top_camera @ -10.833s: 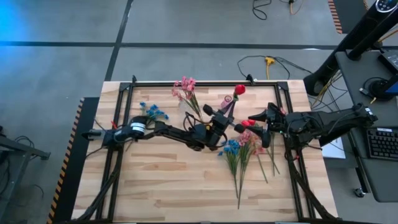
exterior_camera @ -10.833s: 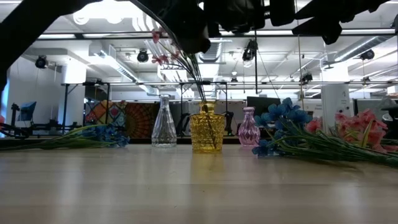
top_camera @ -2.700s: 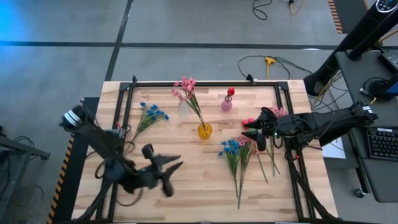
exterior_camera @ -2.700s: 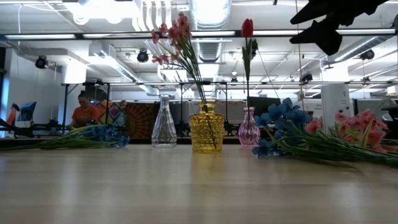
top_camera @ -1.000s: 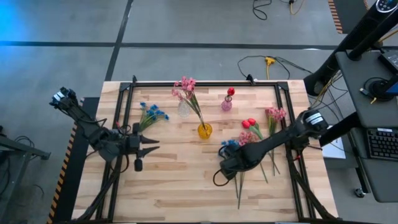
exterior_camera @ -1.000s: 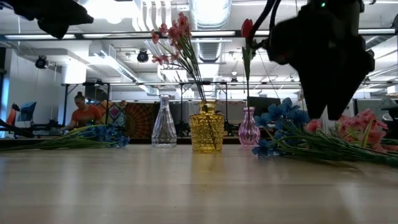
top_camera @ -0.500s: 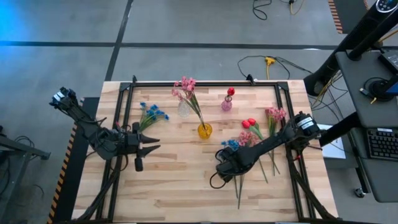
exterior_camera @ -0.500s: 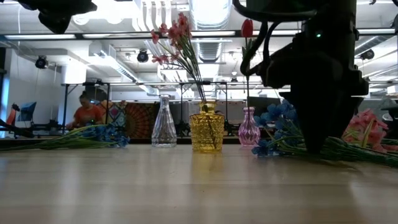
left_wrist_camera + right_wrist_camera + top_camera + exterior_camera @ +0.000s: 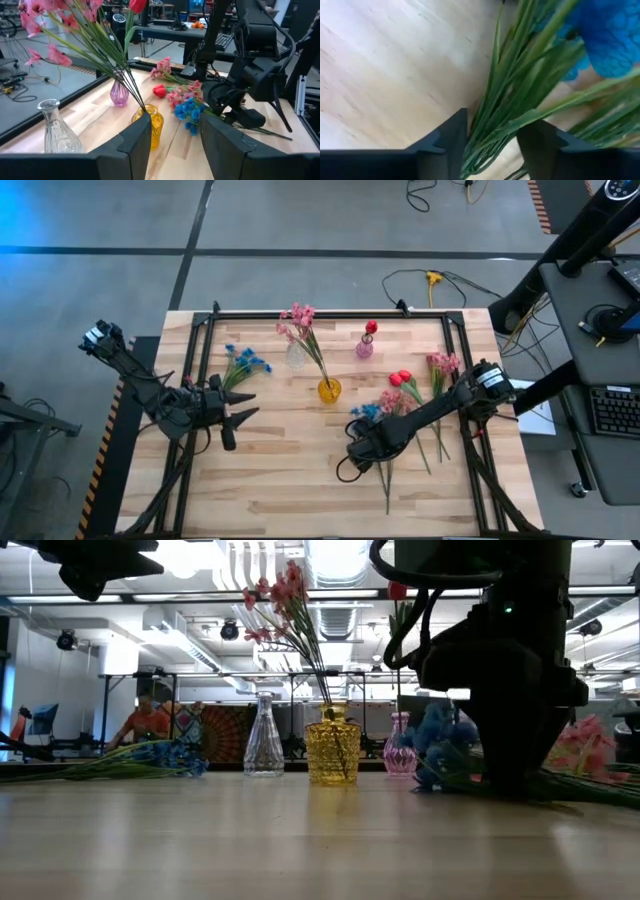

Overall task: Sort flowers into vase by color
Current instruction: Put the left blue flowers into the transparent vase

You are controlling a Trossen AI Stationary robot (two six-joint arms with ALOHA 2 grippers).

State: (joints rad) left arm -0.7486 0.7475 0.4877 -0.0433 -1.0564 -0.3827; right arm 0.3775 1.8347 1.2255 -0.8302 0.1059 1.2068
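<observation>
Flowers sorted so far stand at the back of the table (image 9: 300, 480): a pink spray (image 9: 298, 320) in the yellow vase (image 9: 328, 390) and 1 red bud (image 9: 371, 328) in the small pink vase (image 9: 364, 347), while the clear vase (image 9: 295, 356) is empty. A loose blue bunch (image 9: 243, 361) lies flat on the left, and a mixed heap of pink, red and blue stems lies on the right.

What has changed in the last second is on the right side. The right gripper (image 9: 362, 448), which hung wide open above that heap a second ago, has come down onto the stems of the blue flower (image 9: 366, 412) and its fingers (image 9: 445, 145) have drawn in around them. In its own wrist view the green stems (image 9: 512, 107) run down between the 2 fingers, which look to be closing on the bunch rather than firmly clamped (the grip is not yet proven by any lift). In the low view the blue heads (image 9: 437, 730) have shifted and blurred, so the bunch is being disturbed.

The left gripper (image 9: 240, 420) waits over the left part of the table, fingers parted and empty, a little wider than a second ago.

The step in hand appears to be picking up a blue stem, most likely for the clear vase.
</observation>
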